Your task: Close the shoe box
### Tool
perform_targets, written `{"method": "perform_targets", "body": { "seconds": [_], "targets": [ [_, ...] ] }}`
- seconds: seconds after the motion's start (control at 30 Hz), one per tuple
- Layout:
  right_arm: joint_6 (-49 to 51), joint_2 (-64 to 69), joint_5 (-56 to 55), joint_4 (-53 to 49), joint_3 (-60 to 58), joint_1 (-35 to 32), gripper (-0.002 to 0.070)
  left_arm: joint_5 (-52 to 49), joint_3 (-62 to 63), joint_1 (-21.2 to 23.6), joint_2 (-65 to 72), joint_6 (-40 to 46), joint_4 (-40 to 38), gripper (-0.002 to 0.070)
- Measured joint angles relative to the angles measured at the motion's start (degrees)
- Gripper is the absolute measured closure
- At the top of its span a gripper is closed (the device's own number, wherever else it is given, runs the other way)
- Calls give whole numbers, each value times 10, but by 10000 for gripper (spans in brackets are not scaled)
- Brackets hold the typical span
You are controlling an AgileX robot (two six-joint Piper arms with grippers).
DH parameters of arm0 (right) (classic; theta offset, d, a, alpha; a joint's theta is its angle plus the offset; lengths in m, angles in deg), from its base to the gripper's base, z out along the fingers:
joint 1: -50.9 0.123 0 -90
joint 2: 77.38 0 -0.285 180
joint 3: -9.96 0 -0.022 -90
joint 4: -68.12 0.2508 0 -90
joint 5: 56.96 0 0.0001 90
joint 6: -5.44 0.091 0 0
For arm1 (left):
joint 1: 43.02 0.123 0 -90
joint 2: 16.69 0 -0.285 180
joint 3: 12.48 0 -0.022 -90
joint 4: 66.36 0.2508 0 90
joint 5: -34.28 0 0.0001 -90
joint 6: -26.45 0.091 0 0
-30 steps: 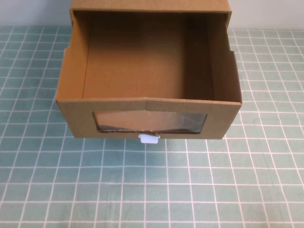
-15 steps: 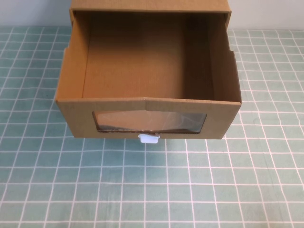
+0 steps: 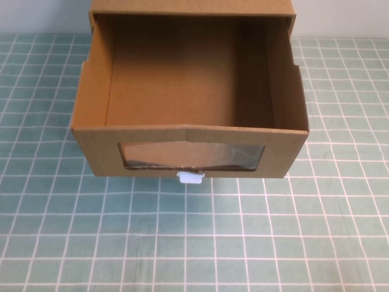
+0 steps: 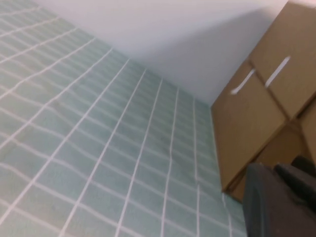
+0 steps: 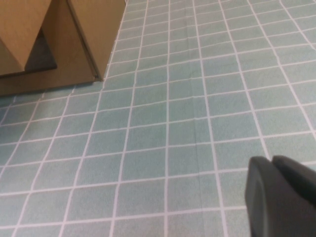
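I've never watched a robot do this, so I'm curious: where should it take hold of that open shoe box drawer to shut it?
Probably at the drawer's front panel, coming from the robot's own side. The shoe box stands pulled out toward the robot, so that broad flat face can be pushed back; the white pull tab looks small. Neither the left gripper nor the right gripper touches it.

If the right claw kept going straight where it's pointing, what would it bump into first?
Probably the tabletop. The right claw points at bare checked cloth, with the box off to the left, though depth is unclear.
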Motion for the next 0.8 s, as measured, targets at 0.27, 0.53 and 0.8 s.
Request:
{"method": "perform_targets", "body": {
  "seconds": [0.27, 0.53, 0.8],
  "targets": [
    [0, 0, 0, 0, 0, 0, 687, 24, 6, -2, 0, -29, -12, 680],
    [0, 0, 0, 0, 0, 0, 687, -156, 221, -53, 156, 71, -16, 680],
    [0, 0, 0, 0, 0, 0, 687, -298, 531, -119, 469, 258, -47, 680]
  ]
}}
